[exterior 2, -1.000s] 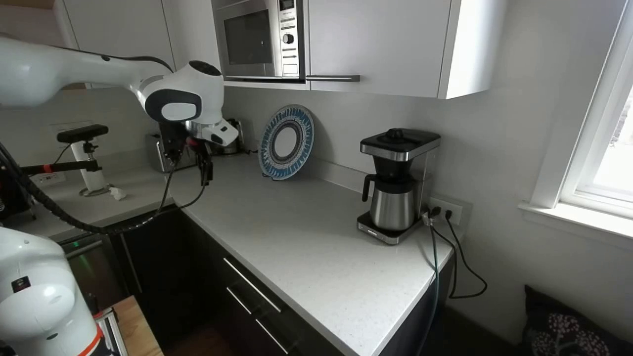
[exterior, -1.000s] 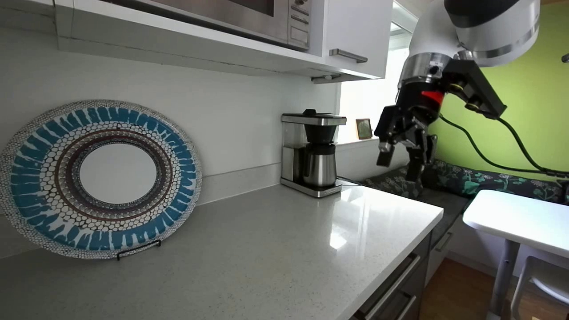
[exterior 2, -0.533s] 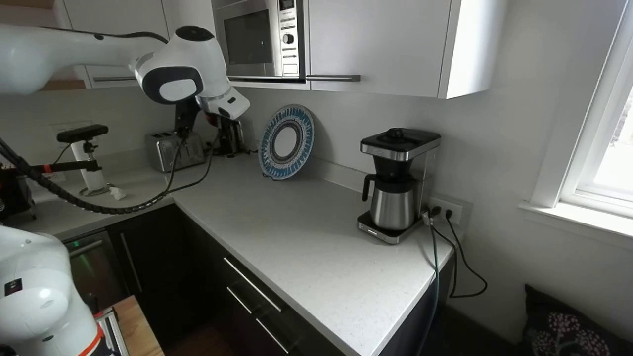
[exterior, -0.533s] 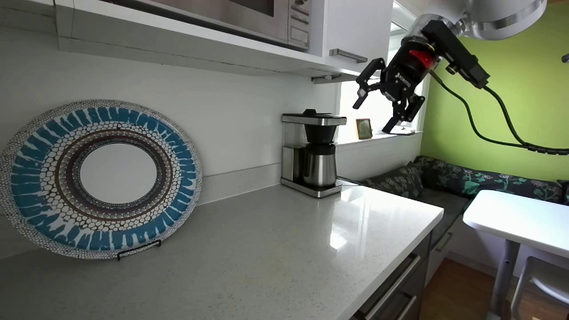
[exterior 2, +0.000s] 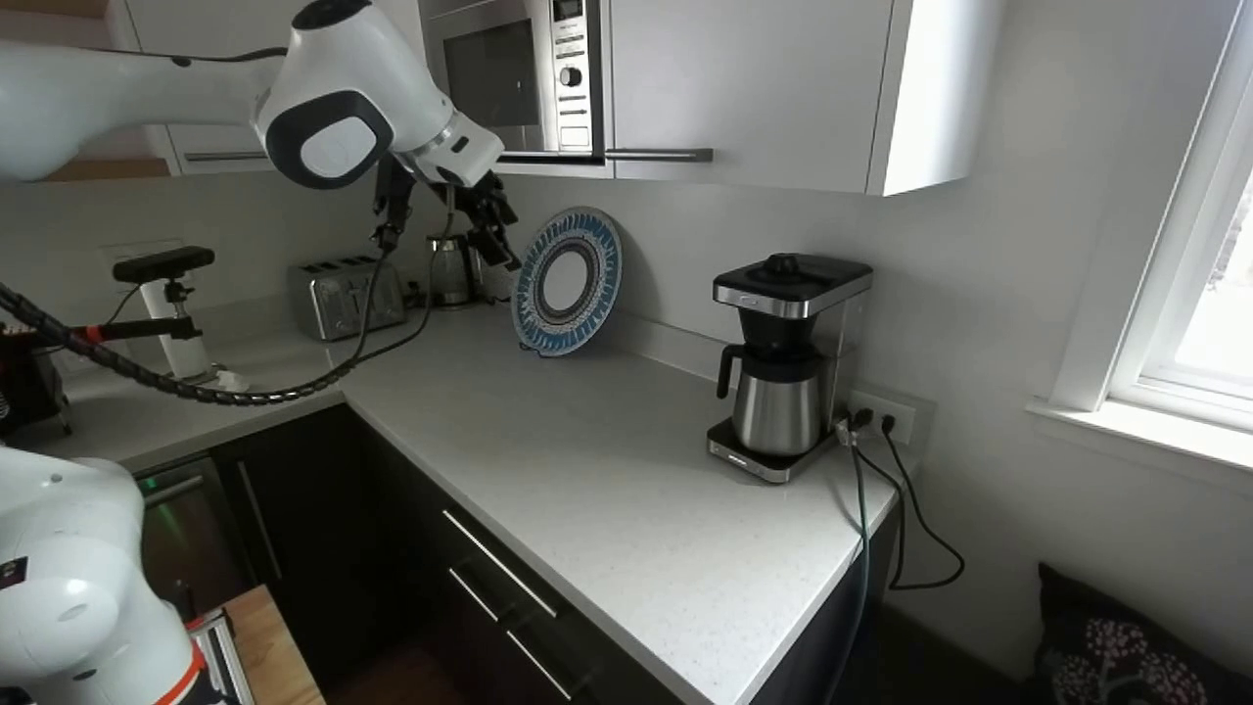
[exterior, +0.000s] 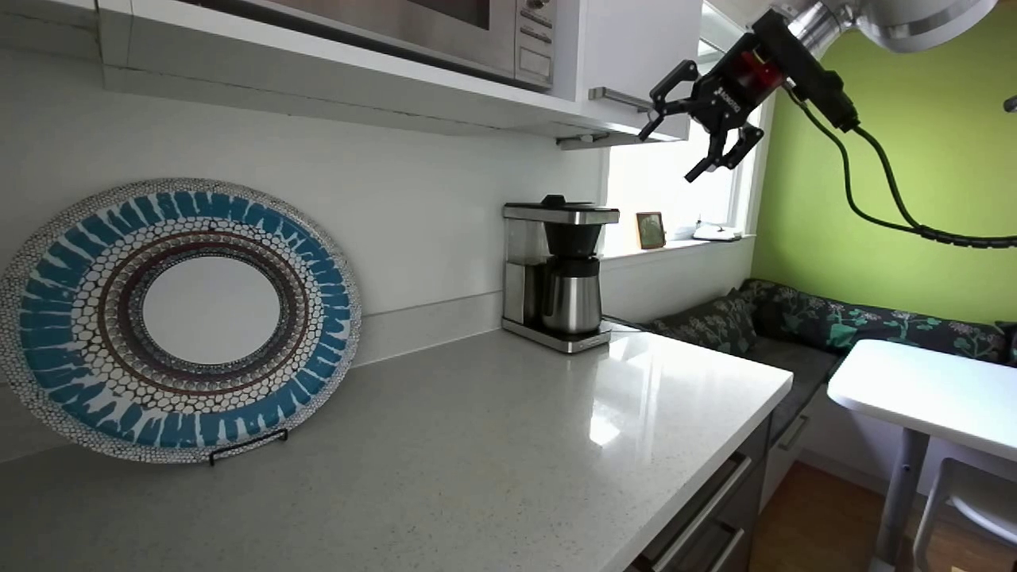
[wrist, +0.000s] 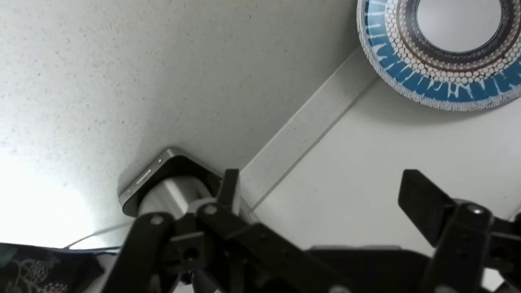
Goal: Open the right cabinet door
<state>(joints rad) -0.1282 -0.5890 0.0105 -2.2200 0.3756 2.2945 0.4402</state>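
The right cabinet door point(exterior 2: 749, 93) is a flat white panel at the right end of the wall cabinets. It is closed in both exterior views, with a bar handle point(exterior 2: 661, 155) at its lower left corner. In an exterior view the door point(exterior: 639, 48) is seen at a slant, with the handle point(exterior: 620, 98) beside a fingertip. My gripper point(exterior: 667, 157) points down toward the wall, open and empty. In an exterior view the gripper point(exterior 2: 501, 240) is lower than the handle and left of it, apart from it. The wrist view shows the spread fingers point(wrist: 321, 179) with bare wall between them; the door is out of view there.
A microwave point(exterior 2: 494, 83) sits left of the door. A coffee maker point(exterior 2: 778, 382) stands on the counter point(exterior 2: 587, 470) below it. A round patterned plate point(exterior 2: 568, 284) leans at the wall near the gripper. A cable point(exterior 2: 245, 397) hangs from the arm. A toaster point(exterior 2: 345, 299) stands farther left.
My gripper has risen and tilted from pointing down to pointing toward the wall. It has come nearer the handle's height and stayed open. The door has not moved.
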